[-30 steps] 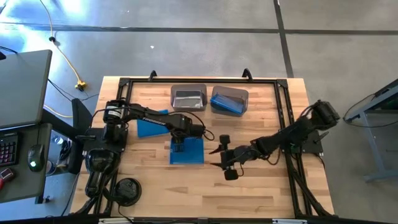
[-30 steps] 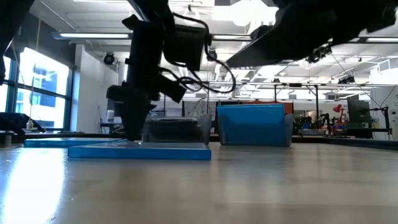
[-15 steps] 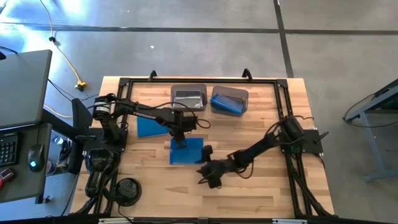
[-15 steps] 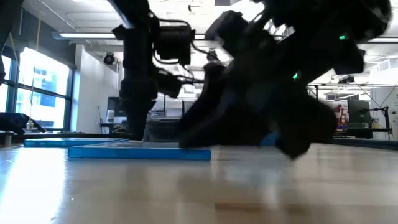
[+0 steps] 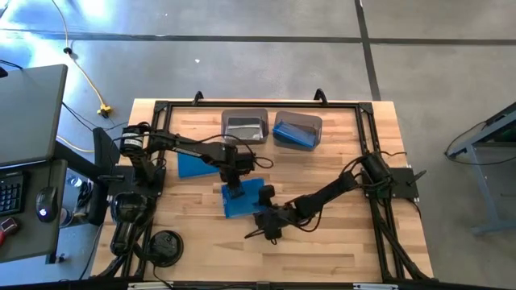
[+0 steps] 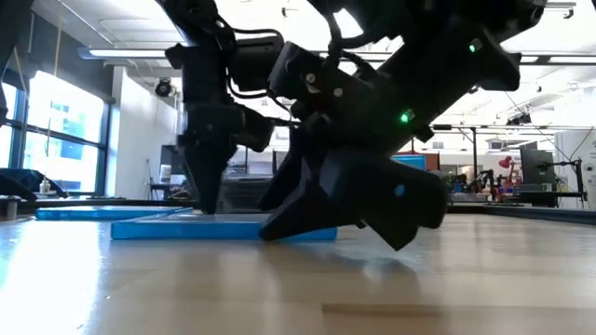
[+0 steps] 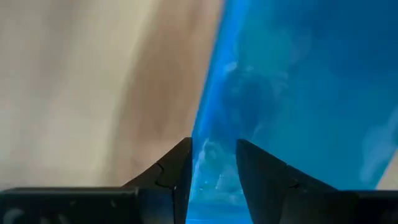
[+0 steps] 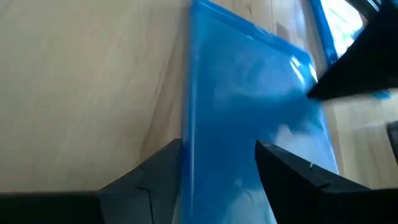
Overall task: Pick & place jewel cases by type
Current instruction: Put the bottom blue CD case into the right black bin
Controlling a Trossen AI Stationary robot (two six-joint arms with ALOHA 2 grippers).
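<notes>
Table: pale wooden table (image 5: pixel 339 250) inside a black frame, on a grey concrete floor.
Room: open hall with ceiling lights and windows.
Left bin (image 5: pixel 244 126): grey, holds dark cases.
Right bin (image 5: pixel 297 130): holds a blue jewel case.
Centre blue jewel case (image 5: pixel 243 197): flat on the table; another blue case (image 5: pixel 193 165) lies near.
Left gripper (image 5: pixel 235 192): fingers pinch the case's edge.
Right gripper (image 5: pixel 260 222): fingers wide, straddling its opposite edge.

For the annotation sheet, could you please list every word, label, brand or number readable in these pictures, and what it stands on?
None can be read.
Blue case under the left gripper and right gripper: no print shows.
Bins: no label shows.
Keyboard at the table's left: keys too small to read.
Room behind in the low view: signs too blurred.
</notes>
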